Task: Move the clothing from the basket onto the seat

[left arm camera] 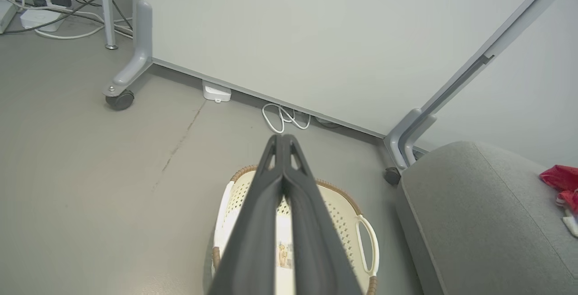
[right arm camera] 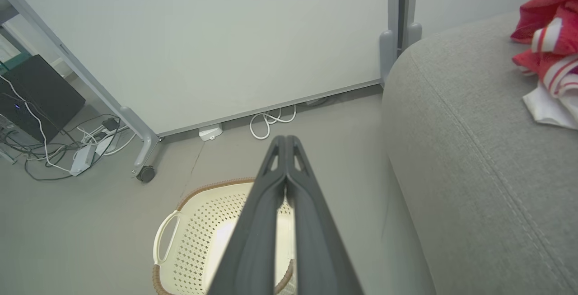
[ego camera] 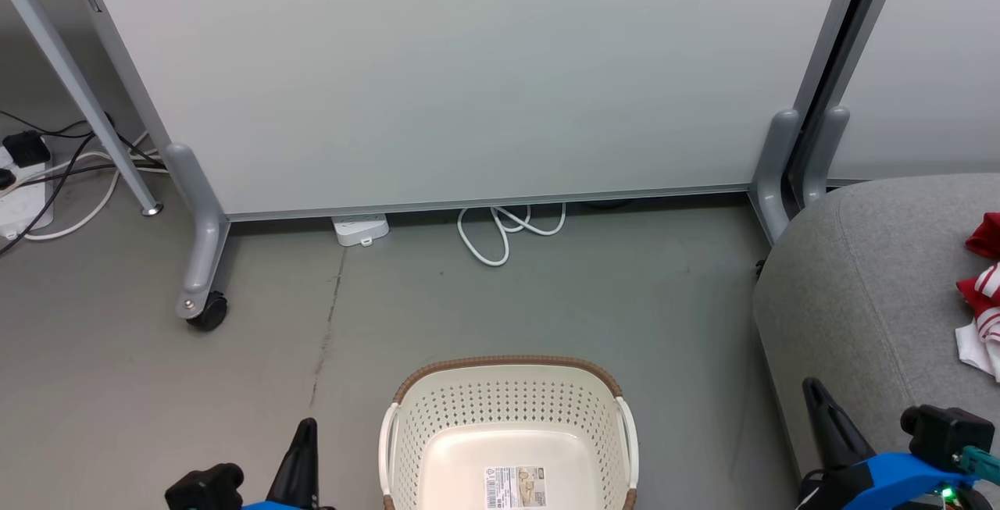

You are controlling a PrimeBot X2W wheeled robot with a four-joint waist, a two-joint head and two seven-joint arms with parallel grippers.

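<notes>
The cream basket (ego camera: pixel 508 401) with a brown rim stands on the floor at bottom centre, holding nothing but the label on its bottom; it shows too in the left wrist view (left arm camera: pixel 347 213) and the right wrist view (right arm camera: pixel 198 227). Red clothing (ego camera: pixel 984 291) with white stripes lies on the grey seat (ego camera: pixel 859 291) at the right edge, also clothing (right arm camera: pixel 548 51) on seat (right arm camera: pixel 474 150), and clothing (left arm camera: pixel 562 182) on seat (left arm camera: pixel 474 213). My left gripper (ego camera: pixel 305 426) (left arm camera: pixel 282 138) is shut and holds nothing, left of the basket. My right gripper (ego camera: pixel 812 385) (right arm camera: pixel 285 138) is shut and holds nothing, over the seat's left edge.
A pale partition panel (ego camera: pixel 469 73) on grey wheeled feet (ego camera: pixel 205 299) stands behind the basket. A white cable coil (ego camera: pixel 508 229) and a white power strip (ego camera: pixel 361 229) lie at its base. More cables and adapters (ego camera: pixel 31 174) lie at far left.
</notes>
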